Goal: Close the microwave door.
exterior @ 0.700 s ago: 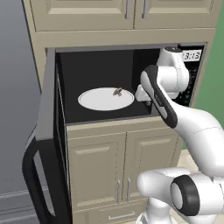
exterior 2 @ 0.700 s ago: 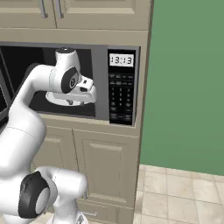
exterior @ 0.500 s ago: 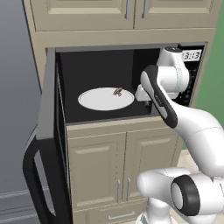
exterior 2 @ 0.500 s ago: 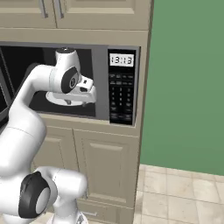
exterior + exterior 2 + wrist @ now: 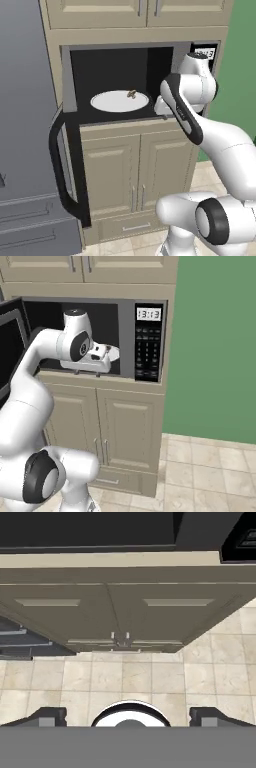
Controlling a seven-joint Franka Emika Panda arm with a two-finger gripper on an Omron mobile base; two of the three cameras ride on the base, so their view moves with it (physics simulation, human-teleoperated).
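Beige cabinets frame the microwave [image 5: 120,85], its cavity exposed. Since a moment ago the whole view has shifted, so the base drove; the door [image 5: 70,165] stands swung out at lower left, unclosed. Gripper [image 5: 128,716] fingers spread wide, holding nothing, pointing floorward. A grey refrigerator stands left, outside the door's edge.

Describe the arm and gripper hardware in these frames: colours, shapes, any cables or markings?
The arm is glossy white, built of rounded tubular links with dark grey-black joint caps and a black band along the forearm. The base shoulder carries a round dark disc. The two-finger gripper has a boxy white hand and small dark fingertips. No cables or printed markings are visible.
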